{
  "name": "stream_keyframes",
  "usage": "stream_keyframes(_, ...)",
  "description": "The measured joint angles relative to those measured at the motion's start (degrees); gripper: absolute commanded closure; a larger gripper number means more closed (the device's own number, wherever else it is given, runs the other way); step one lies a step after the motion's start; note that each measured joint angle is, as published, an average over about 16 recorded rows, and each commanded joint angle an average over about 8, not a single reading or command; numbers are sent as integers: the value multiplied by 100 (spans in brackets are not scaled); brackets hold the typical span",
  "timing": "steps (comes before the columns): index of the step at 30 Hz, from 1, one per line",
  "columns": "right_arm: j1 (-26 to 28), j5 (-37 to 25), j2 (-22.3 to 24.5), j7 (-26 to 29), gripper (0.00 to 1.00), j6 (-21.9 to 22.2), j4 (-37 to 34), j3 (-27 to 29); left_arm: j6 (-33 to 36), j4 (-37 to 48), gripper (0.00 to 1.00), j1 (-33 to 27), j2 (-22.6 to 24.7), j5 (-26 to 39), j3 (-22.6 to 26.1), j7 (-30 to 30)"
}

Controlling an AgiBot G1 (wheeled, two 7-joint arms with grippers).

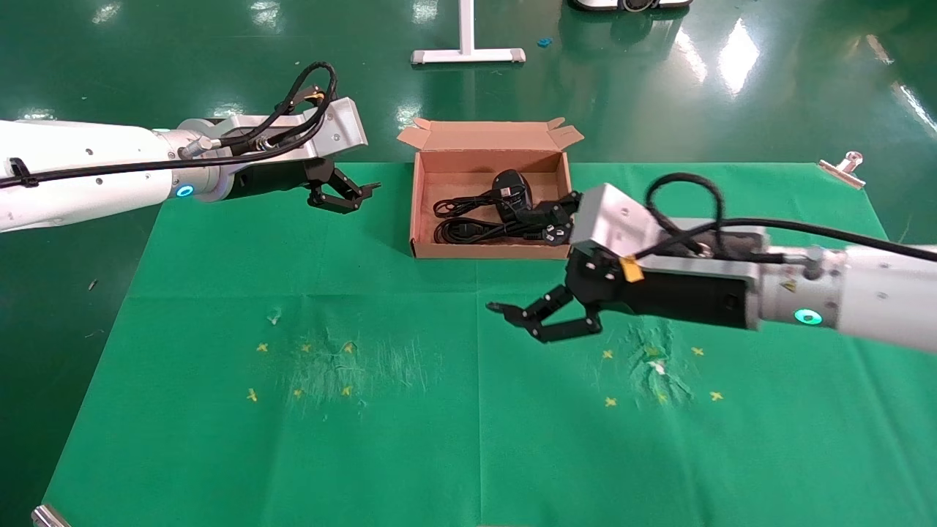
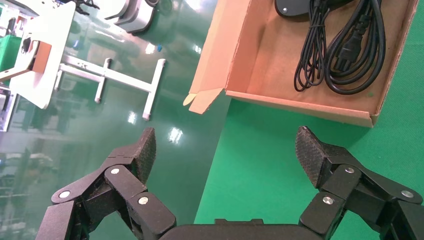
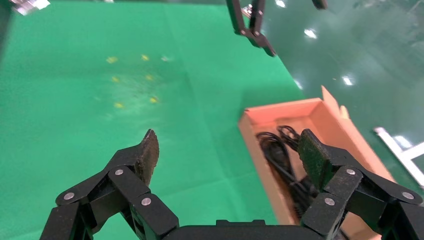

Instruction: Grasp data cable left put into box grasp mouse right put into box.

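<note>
Lying inside box: data cable, mouse; left gripper at 9 o'clock, right gripper at 5 o'clock, both jaws wide, empty

A robotics laboratory or industrial test hall; a glossy green-painted floor mirrors overhead lights; a work table is draped in green cloth held by a metal clip at its far corner; small yellow cross markers on the cloth fix object placement spots; a white equipment stand rests on the floor beyond the table; the left wrist view shows further white frames and machinery.
</note>
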Motion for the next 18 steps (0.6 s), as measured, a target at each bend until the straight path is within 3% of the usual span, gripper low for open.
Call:
stream_keyframes(8,-277,895,401,82,0,-476,109,241,366,-149,0,279,-147,-323,-387,-4)
stream_keyframes(18,-625,2016,904,185,0,-1072,245,543,1195,-487,0,907,-477,-1052,-1260,-15)
